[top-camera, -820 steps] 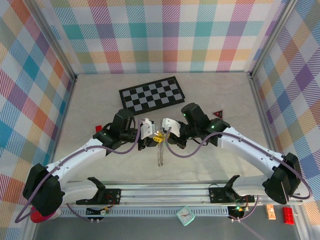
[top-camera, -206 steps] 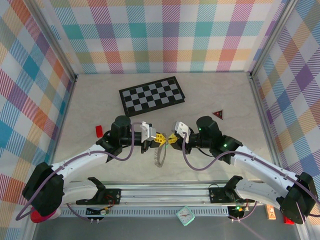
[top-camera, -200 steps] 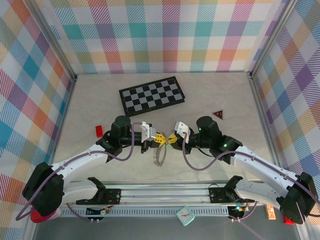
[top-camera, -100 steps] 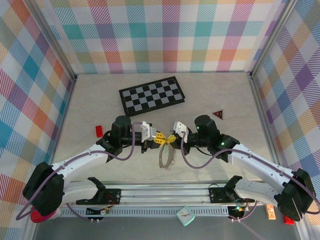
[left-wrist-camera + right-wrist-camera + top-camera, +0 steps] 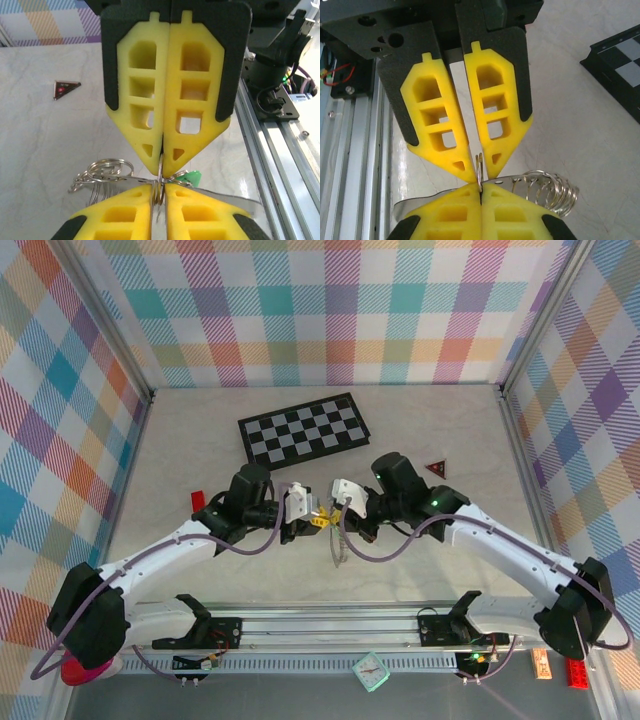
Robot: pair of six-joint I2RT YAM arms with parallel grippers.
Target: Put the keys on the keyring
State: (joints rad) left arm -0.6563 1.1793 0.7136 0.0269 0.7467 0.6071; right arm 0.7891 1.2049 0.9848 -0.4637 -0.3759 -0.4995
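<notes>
Bright, even light throughout; only faint soft shadows on the pale tabletop [image 5: 180,440]; wrist views slightly soft in the background

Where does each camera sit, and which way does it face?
Top external: above and behind the arm bases, looking down on the table; both arms show, left gripper facing right gripper.
Left wrist: on the left wrist, looking along its own fingers at the right gripper's tips.
Right wrist: on the right wrist, looking along its own fingers at the left gripper's tips.
Shared: both wrist views show the keyring pinched between the facing tips.
</notes>
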